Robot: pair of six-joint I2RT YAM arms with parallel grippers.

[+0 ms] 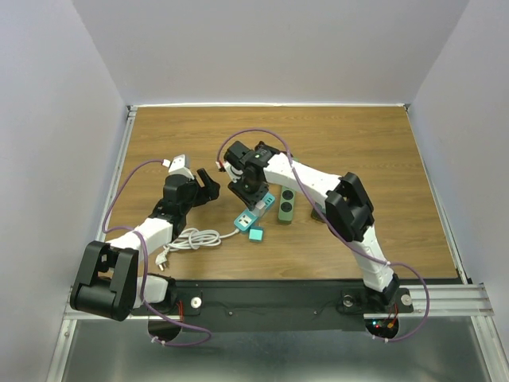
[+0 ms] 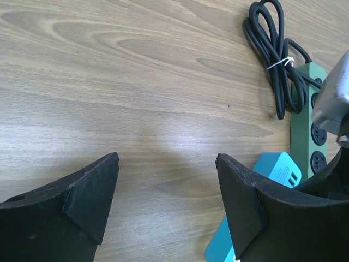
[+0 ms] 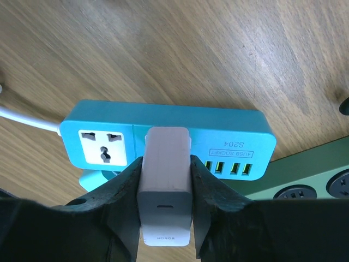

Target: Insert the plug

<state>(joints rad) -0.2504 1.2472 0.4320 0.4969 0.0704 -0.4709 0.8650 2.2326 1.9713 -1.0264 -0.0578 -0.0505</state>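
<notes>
Above a wooden table [image 1: 382, 159], the left gripper [image 2: 167, 158] hangs wide open at nine o'clock from the right gripper [image 3: 165, 164], which, at nine o'clock from a green strip [image 1: 285, 207], clamps the white plug [image 3: 165, 188] touching the middle of the blue strip [image 3: 229, 128].

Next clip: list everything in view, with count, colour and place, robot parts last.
table: one, brown wood, beneath everything.
blue power strip: one, teal, table centre.
white cord: one, coiled left of it.
adapter: one, white, against the blue strip's face.
teal block: one, beside the blue strip.
green power strip: one, right of the blue one.
black cord: one, bundled by the green strip.
left arm: one, white-black, jaws open, empty.
right arm: one, white-black, jaws shut on adapter.
</notes>
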